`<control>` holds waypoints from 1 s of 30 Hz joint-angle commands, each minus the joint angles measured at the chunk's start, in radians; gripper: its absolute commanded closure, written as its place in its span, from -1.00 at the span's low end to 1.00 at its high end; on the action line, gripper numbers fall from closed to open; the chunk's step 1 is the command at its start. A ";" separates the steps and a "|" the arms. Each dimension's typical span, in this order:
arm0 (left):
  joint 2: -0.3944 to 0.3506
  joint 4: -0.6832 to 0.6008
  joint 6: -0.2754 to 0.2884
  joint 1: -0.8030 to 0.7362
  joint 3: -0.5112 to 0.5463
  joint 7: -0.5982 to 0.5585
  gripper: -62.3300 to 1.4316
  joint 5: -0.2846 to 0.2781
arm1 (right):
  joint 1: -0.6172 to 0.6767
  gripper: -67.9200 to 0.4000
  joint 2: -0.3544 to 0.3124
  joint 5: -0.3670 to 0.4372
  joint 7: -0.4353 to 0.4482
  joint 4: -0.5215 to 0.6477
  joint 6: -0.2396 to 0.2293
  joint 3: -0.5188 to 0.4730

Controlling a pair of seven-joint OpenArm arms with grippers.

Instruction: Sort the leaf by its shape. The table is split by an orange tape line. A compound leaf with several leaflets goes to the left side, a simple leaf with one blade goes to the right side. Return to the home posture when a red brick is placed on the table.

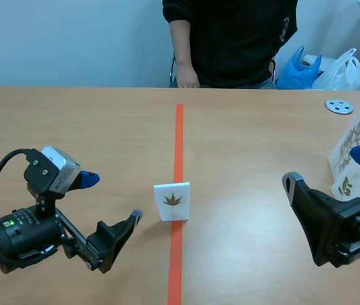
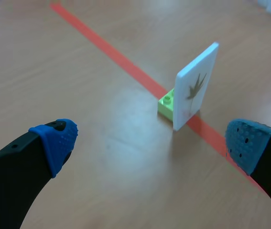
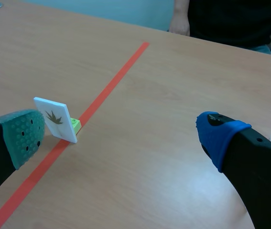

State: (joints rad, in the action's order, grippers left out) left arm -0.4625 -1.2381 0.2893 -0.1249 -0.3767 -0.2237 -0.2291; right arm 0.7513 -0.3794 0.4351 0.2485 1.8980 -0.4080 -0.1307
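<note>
White leaf card [image 1: 171,201] stands on the orange tape line [image 1: 179,127] toward the table's [image 1: 72,127] near edge, unsorted. Your left gripper [image 1: 112,198] and right gripper [image 1: 327,168] gape wide, holding nothing.

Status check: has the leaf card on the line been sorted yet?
Done: maybe the two cards at the far right, unsure. In hand: nothing; left gripper and right gripper are both open. To do: the leaf card stands on the tape line, unsorted; no red brick in view.
</note>
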 commanded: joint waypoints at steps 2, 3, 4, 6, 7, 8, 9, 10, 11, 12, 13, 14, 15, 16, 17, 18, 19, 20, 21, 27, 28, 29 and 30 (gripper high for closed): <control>0.021 0.024 0.003 0.041 -0.030 -0.023 -1.00 0.006 | -0.001 -1.00 -0.008 0.010 0.019 0.012 -0.001 -0.008; 0.030 0.044 0.003 0.057 -0.044 -0.029 -1.00 0.016 | -0.001 -1.00 -0.008 0.010 0.020 0.012 -0.001 -0.008; 0.037 0.066 0.003 0.071 -0.058 -0.042 -1.00 0.018 | -0.001 -1.00 -0.008 0.010 0.020 0.012 -0.001 -0.008; 0.056 0.107 0.006 0.098 -0.086 -0.068 -1.00 0.019 | -0.001 -1.00 -0.008 0.010 0.020 0.012 -0.001 -0.008; 0.067 0.126 0.006 0.111 -0.100 -0.076 -1.00 0.026 | -0.001 -1.00 -0.008 0.010 0.021 0.012 -0.001 -0.008; 0.078 0.145 0.007 0.125 -0.114 -0.080 -1.00 0.034 | -0.001 -1.00 -0.008 0.010 0.022 0.012 -0.001 -0.008; 0.089 0.163 0.006 0.137 -0.129 -0.083 -1.00 0.036 | -0.001 -1.00 -0.008 0.010 0.023 0.012 -0.001 -0.008; 0.099 0.180 0.006 0.148 -0.143 -0.090 -1.00 0.036 | -0.001 -1.00 -0.008 0.010 0.024 0.012 -0.001 -0.008; 0.109 0.197 0.006 0.159 -0.155 -0.100 -1.00 0.037 | -0.001 -1.00 -0.008 0.010 0.024 0.012 -0.001 -0.008; 0.119 0.212 0.006 0.170 -0.164 -0.108 -1.00 0.040 | -0.001 -1.00 -0.008 0.010 0.024 0.012 -0.001 -0.008; 0.128 0.228 0.006 0.179 -0.172 -0.115 -1.00 0.043 | -0.001 -1.00 -0.008 0.010 0.027 0.012 -0.001 -0.008; 0.136 0.243 0.006 0.188 -0.179 -0.126 -1.00 0.050 | -0.001 -1.00 -0.008 0.010 0.027 0.012 -0.001 -0.008; 0.145 0.258 0.006 0.197 -0.186 -0.139 -1.00 0.062 | -0.001 -1.00 -0.008 0.010 0.027 0.012 -0.001 -0.008; 0.153 0.272 0.005 0.206 -0.191 -0.150 -1.00 0.072 | -0.001 -1.00 -0.008 0.010 0.027 0.012 -0.001 -0.008; 0.161 0.286 0.004 0.216 -0.198 -0.158 -1.00 0.077 | -0.001 -1.00 -0.008 0.010 0.029 0.012 -0.001 -0.008; 0.169 0.301 0.001 0.226 -0.204 -0.163 -1.00 0.077 | -0.001 -1.00 -0.008 0.010 0.031 0.012 -0.001 -0.008; 0.175 0.315 -0.004 0.238 -0.209 -0.170 -1.00 0.077 | -0.001 -1.00 -0.008 0.010 0.031 0.012 -0.001 -0.008; 0.182 0.328 -0.011 0.246 -0.214 -0.174 -1.00 0.077 | -0.001 -1.00 -0.008 0.010 0.031 0.012 -0.001 -0.008; 0.188 0.341 -0.014 0.256 -0.218 -0.179 -1.00 0.077 | -0.001 -1.00 -0.008 0.010 0.031 0.012 -0.001 -0.008; 0.205 0.394 -0.014 0.284 -0.241 -0.200 -1.00 0.082 | -0.001 -1.00 -0.008 0.010 0.039 0.012 -0.001 -0.008; 0.205 0.395 -0.016 0.286 -0.247 -0.203 -1.00 0.082 | -0.001 -1.00 -0.008 0.010 0.042 0.012 -0.001 -0.008; 0.204 0.395 -0.017 0.286 -0.254 -0.203 -1.00 0.082 | -0.001 -1.00 -0.008 0.010 0.043 0.012 -0.001 -0.008; 0.204 0.395 -0.017 0.287 -0.259 -0.203 -1.00 0.082 | -0.001 -1.00 -0.008 0.010 0.046 0.012 -0.001 -0.008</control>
State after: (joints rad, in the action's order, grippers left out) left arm -0.2630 -0.8215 0.2703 0.1555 -0.6323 -0.4061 -0.1455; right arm 0.7513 -0.3794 0.4351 0.2768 1.8980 -0.4080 -0.1307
